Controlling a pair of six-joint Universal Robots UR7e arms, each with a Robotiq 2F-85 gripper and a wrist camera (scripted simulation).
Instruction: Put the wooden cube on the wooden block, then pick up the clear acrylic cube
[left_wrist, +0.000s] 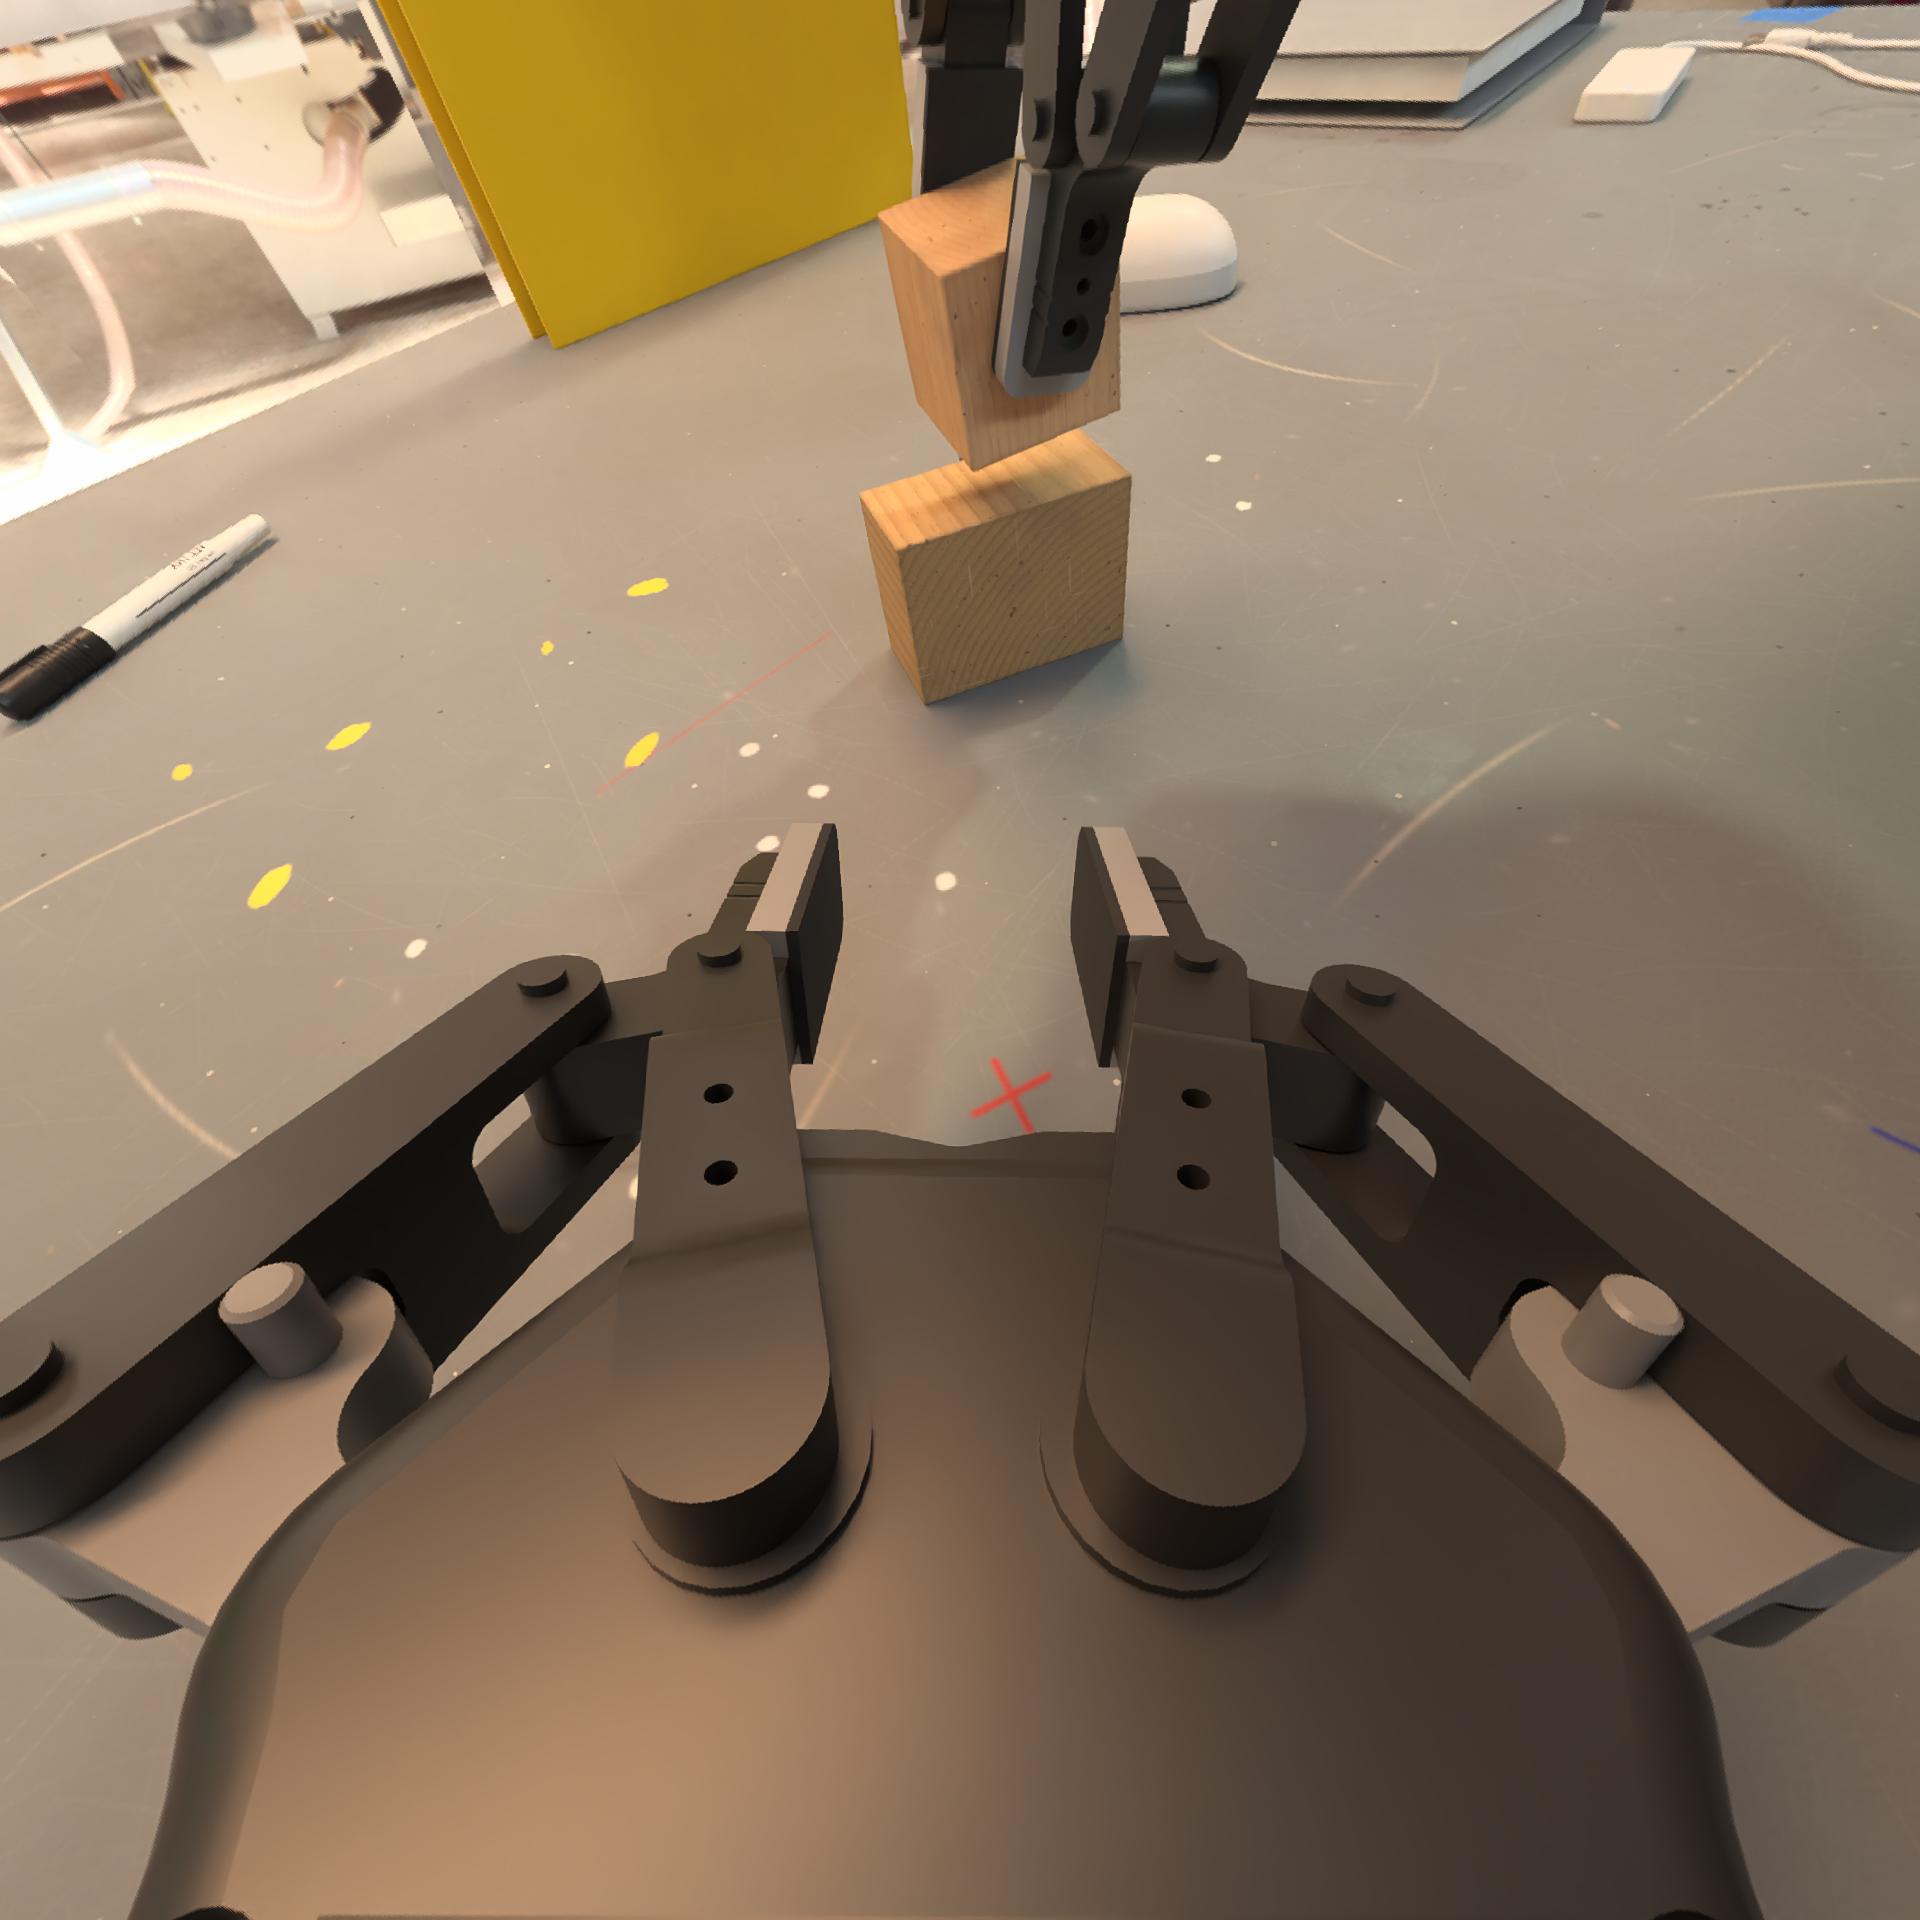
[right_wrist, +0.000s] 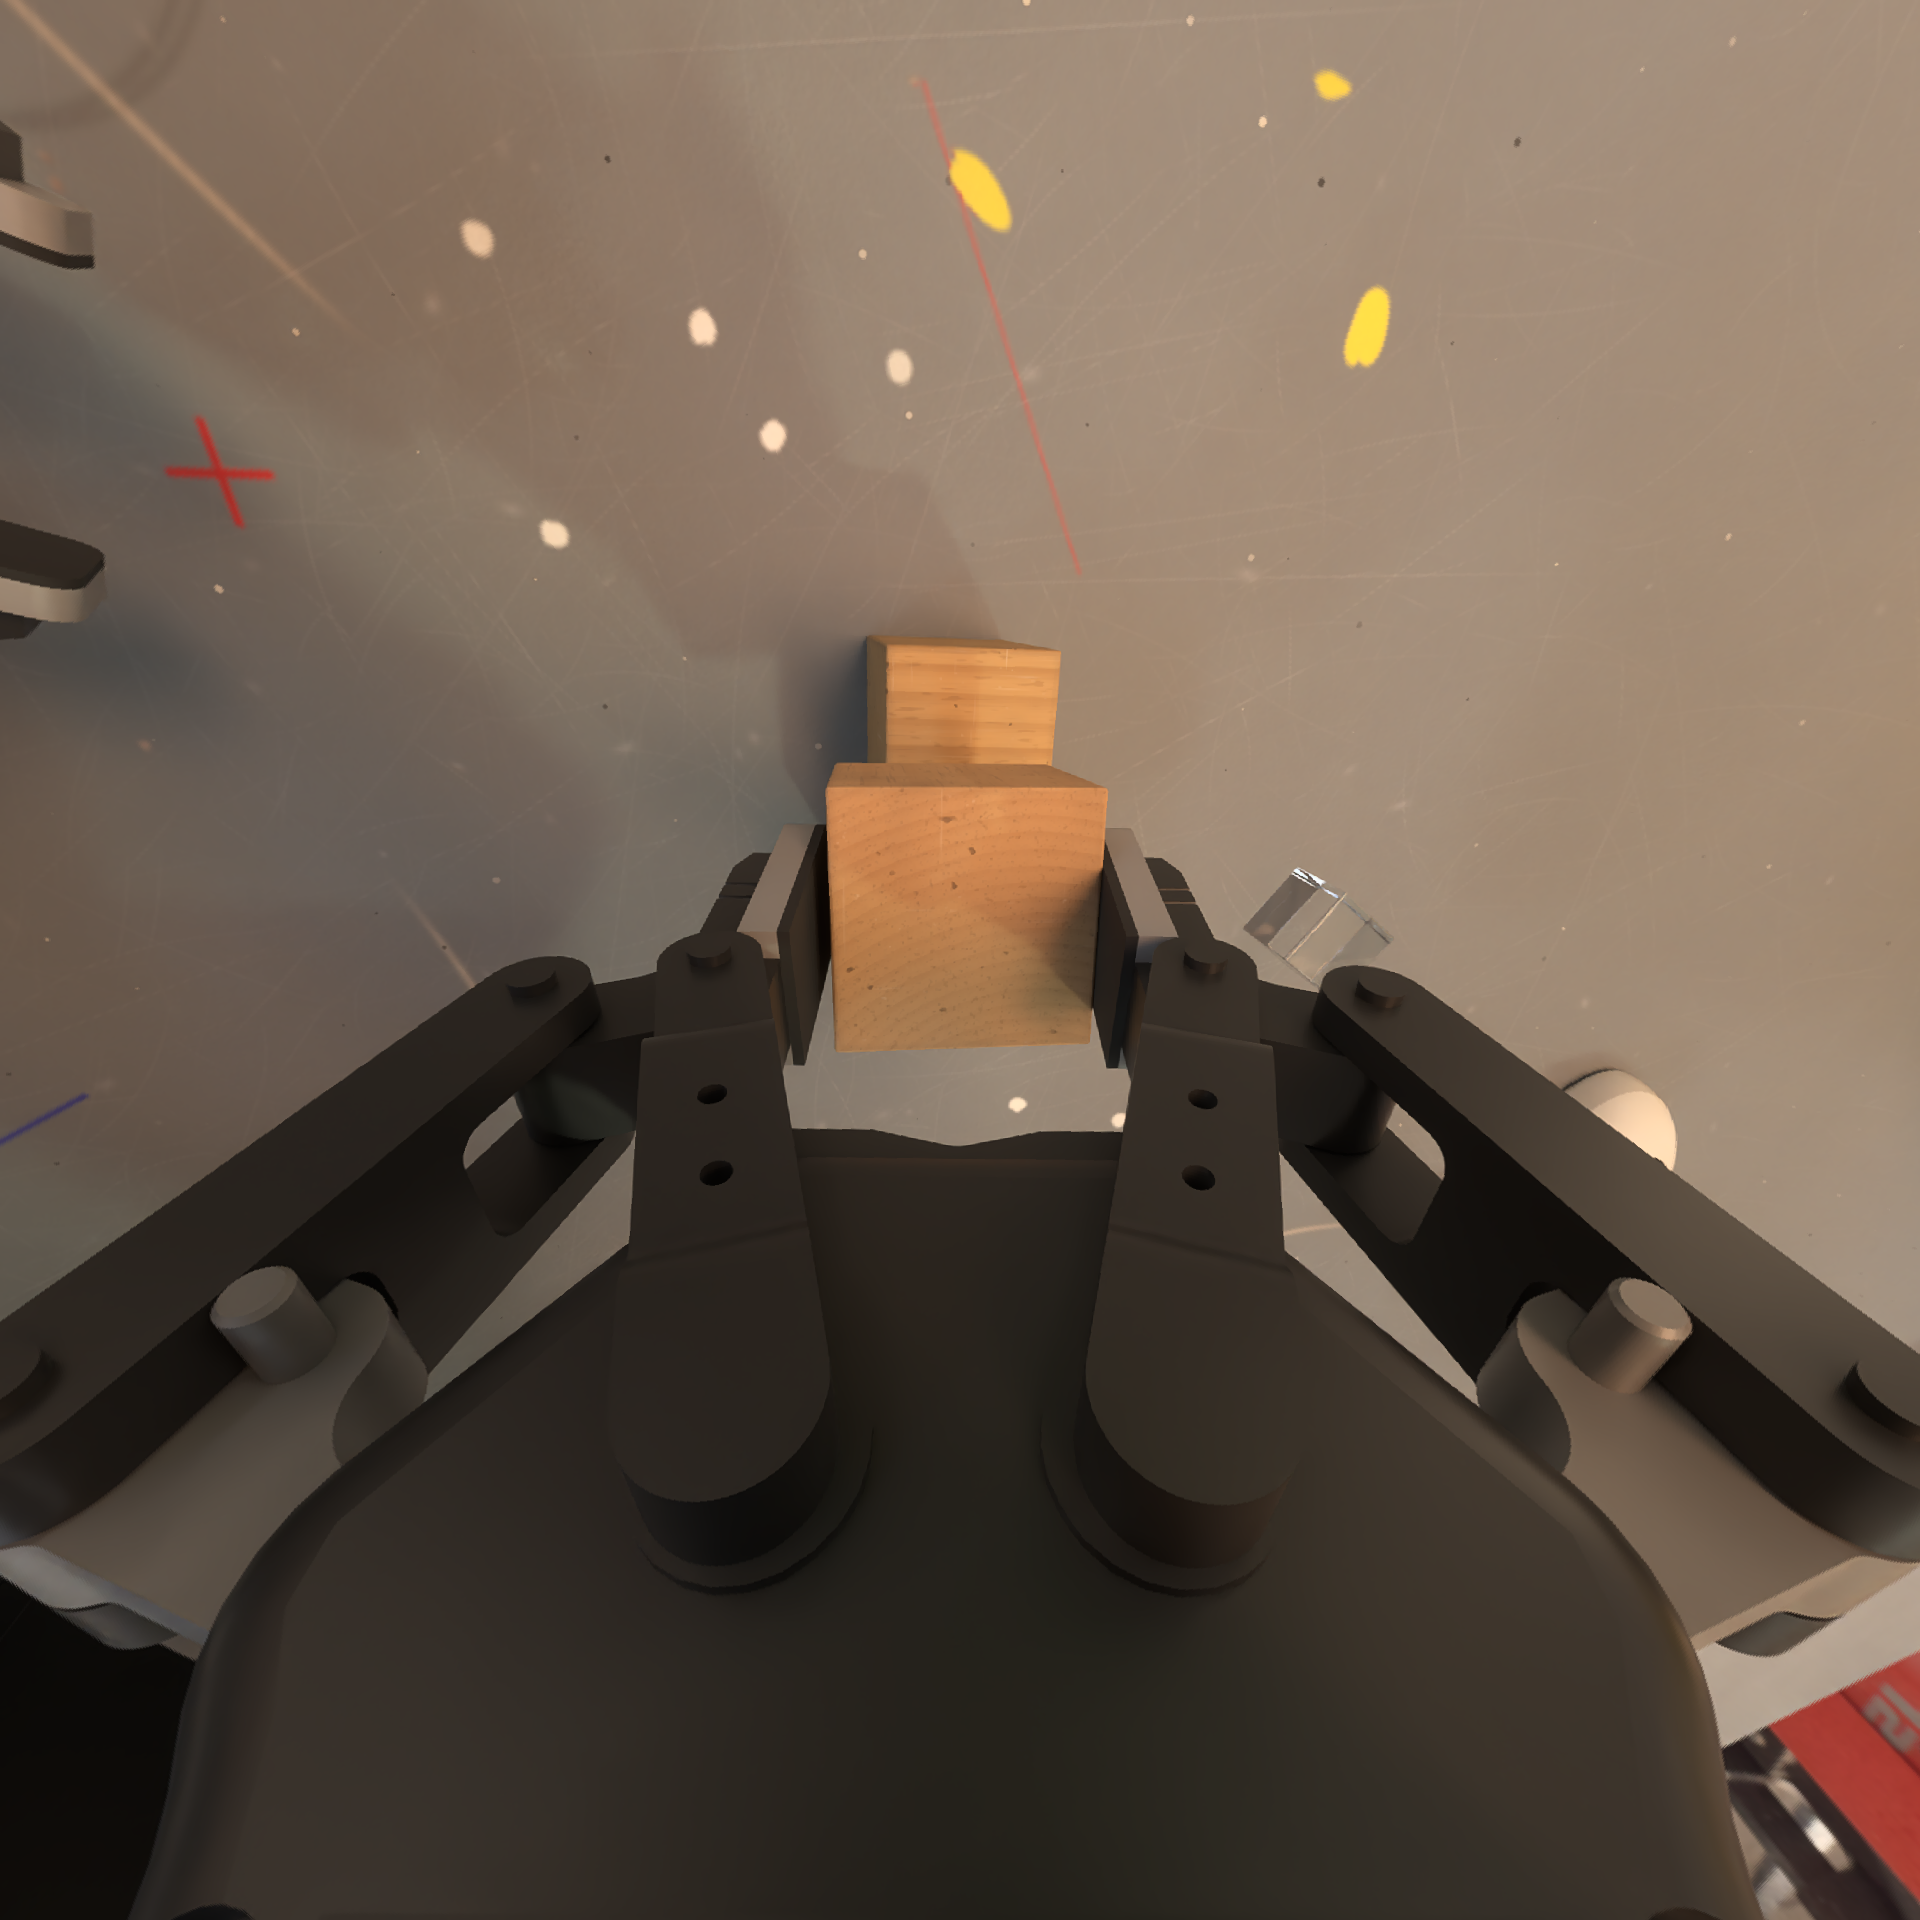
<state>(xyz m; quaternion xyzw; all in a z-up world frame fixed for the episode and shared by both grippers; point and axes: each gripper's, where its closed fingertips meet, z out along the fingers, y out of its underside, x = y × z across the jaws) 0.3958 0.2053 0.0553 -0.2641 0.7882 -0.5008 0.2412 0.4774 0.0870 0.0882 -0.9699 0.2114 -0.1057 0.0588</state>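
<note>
The right gripper clamps the cube just above the block. Only its view shows the acrylic cube. The left gripper hangs open, empty; only its view shows the marker.

Your right gripper points down, both fingers clamped flat against what it holds. Your left gripper hangs low, tilted forward, jaws apart and empty.

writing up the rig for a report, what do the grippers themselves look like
Both the left gripper and right gripper look alike: matte dark grey bodies, two jointed linkage fingers with paired screw holes, flat dark pads on light grey backing strips, and pale grey pivot pins. No cables or markings show.
</note>
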